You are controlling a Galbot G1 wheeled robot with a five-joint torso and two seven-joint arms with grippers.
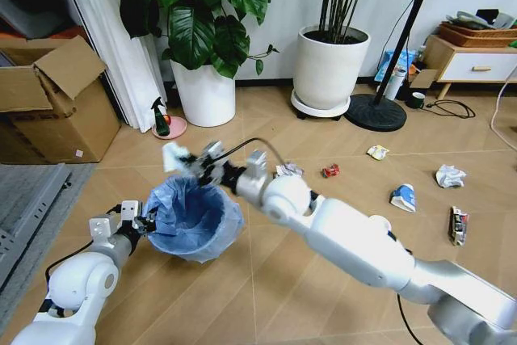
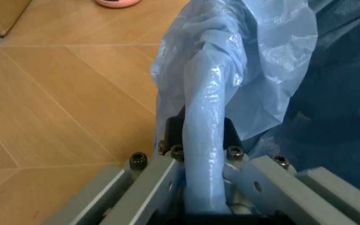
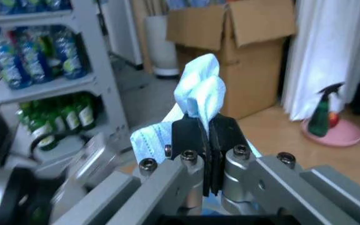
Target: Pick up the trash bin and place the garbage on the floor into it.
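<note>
At lower left of the head view, the left gripper (image 1: 148, 221) clamps the rim of the lifted trash bin (image 1: 194, 217); just above it, the right gripper (image 1: 187, 161) pinches a light-blue face mask (image 1: 173, 154). Six garbage pieces (image 1: 403, 196) lie across the floor (image 1: 266, 280) at right, uncollected.

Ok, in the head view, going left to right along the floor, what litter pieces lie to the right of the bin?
Right of the trash bin: printed crushed wrapper → red wrapper → yellowish wrapper → blue-white crushed cup → crumpled white paper ball → dark printed wrapper.
</note>
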